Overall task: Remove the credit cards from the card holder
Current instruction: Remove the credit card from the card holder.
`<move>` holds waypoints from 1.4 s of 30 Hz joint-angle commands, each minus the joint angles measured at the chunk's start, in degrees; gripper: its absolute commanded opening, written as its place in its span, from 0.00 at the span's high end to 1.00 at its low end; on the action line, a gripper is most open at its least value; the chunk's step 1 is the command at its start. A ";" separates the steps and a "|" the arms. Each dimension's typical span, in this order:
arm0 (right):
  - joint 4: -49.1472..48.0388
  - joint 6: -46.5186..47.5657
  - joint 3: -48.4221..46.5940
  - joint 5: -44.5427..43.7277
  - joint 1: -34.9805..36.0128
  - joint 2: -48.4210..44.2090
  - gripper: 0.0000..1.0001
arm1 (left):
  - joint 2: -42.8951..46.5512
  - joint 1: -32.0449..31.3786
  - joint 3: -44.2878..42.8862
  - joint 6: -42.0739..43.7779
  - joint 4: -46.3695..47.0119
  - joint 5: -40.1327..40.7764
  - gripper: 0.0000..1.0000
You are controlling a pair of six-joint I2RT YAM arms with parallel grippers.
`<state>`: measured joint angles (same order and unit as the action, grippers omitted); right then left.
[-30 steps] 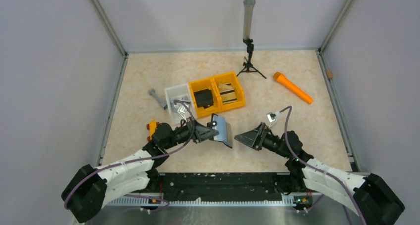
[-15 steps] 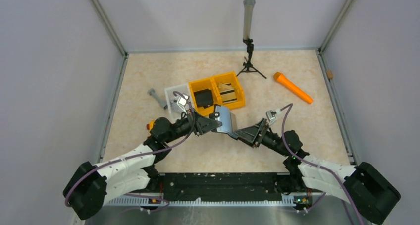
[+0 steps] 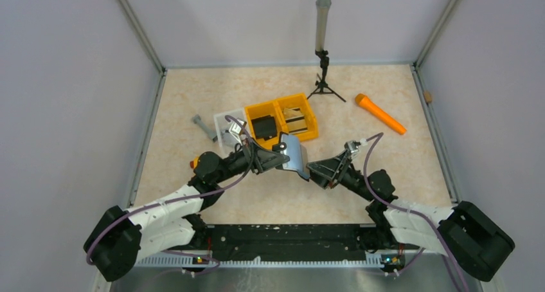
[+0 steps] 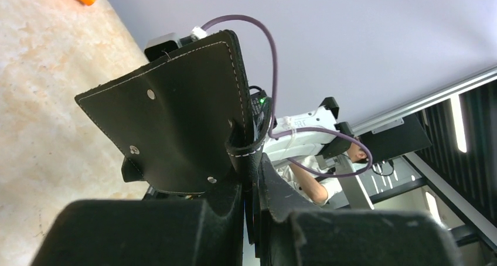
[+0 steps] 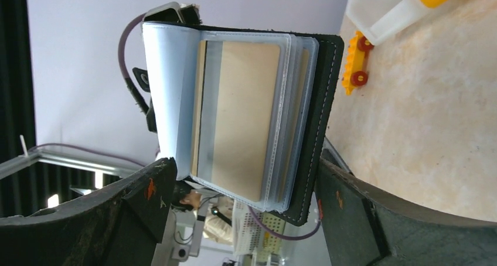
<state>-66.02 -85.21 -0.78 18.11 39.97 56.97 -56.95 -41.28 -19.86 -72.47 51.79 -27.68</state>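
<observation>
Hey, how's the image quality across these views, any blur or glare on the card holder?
Top external: evenly lit, sharp, faint shadows. Left wrist: the card holder shows crisp stitching, the left gripper dark and blurred. Right wrist: clear sleeves in focus, no strong glare, the right gripper soft-edged.

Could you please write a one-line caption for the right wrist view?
Open right gripper flanks the opened card holder, a tan credit card showing in its clear sleeve.

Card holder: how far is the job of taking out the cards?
Done: the card holder is lifted and open, clamped by the left gripper. In hand: the open right gripper brackets it. Left: the credit cards sit in their clear sleeves; none is gripped.
</observation>
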 commanded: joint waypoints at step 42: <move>35.21 13.72 -10.38 -7.08 0.03 -25.22 0.99 | 4.75 0.48 -1.26 11.24 -13.11 -3.10 1.00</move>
<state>-35.88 -75.77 -7.62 13.43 39.97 34.22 -55.46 -40.97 -20.69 -67.61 48.34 -32.91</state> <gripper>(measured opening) 0.164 0.089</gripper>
